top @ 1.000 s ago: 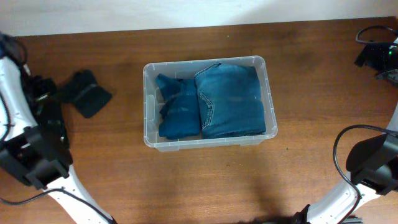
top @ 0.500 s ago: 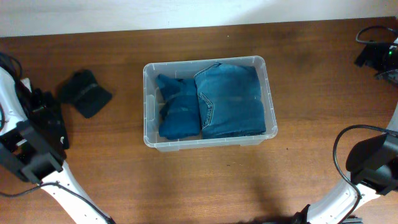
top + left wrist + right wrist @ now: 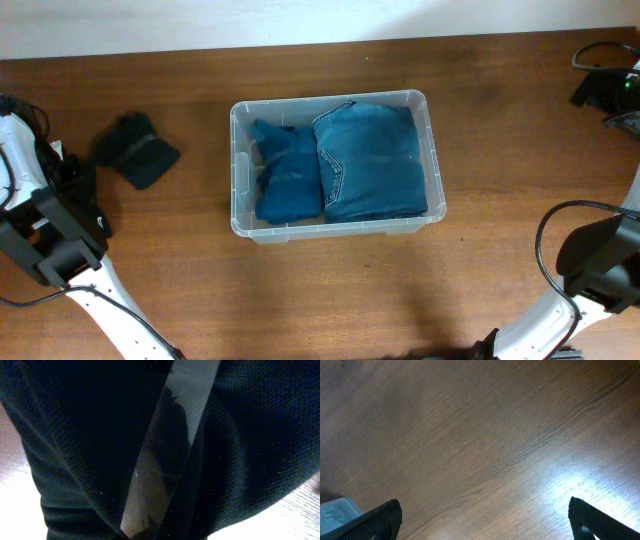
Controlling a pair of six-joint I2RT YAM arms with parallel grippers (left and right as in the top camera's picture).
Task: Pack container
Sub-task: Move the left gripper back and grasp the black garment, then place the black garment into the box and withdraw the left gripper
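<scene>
The clear container (image 3: 237, 170) stands mid-table and holds folded blue jeans (image 3: 375, 165) on its right side. A second blue garment (image 3: 285, 180) lies on its left side. A black cloth (image 3: 137, 150) lies on the wood left of the tub. My left gripper (image 3: 80, 180) is shut and sits right at that cloth. Dark woven-looking material (image 3: 240, 435) fills the left wrist view, split by a narrow shiny clear band. My right gripper (image 3: 485, 520) is open over bare wood, with nothing between its fingers.
A black device with cables (image 3: 605, 90) sits at the table's far right back corner. My right arm (image 3: 595, 260) stands at the right front edge. A pale clear corner (image 3: 335, 512) shows at the bottom left of the right wrist view.
My left arm has shifted only slightly and is right at the black cloth, which has stayed put. The right arm and the container have not moved.
</scene>
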